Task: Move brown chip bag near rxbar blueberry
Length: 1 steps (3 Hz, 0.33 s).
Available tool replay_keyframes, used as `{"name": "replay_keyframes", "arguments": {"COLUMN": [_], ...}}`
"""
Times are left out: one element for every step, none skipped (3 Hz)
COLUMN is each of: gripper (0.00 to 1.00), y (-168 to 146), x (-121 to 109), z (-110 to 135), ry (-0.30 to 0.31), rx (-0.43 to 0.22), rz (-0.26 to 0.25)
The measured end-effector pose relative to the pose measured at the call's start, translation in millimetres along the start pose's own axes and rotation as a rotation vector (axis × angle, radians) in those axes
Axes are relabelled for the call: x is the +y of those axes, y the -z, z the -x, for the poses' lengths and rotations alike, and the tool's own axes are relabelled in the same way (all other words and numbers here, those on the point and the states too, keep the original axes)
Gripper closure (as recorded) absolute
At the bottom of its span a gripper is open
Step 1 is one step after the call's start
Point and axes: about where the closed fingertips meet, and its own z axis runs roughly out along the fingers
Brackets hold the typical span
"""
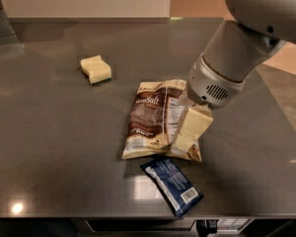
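The brown chip bag (pixel 150 120) lies flat on the dark table (pixel 49 147) near its middle, label side up. The rxbar blueberry (pixel 171 185), a dark-blue bar with a white barcode patch, lies just below the bag's lower edge, almost touching it, close to the table's front edge. My gripper (pixel 190 132) hangs from the big grey arm (pixel 237 48) and sits over the bag's right edge, covering part of the white nutrition panel.
A pale yellow sponge block (pixel 95 69) lies on the table at the back left, well apart from the bag. The table's front edge (pixel 64 215) runs just below the bar. The right table edge borders tan floor (pixel 291 98).
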Motion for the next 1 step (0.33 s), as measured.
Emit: {"name": "replay_keyframes", "arguments": {"gripper": [0.0], "y": [-0.1], "x": [0.0], "z": [0.2], "ry": [0.0], "rx": [0.0], "rz": [0.0]}}
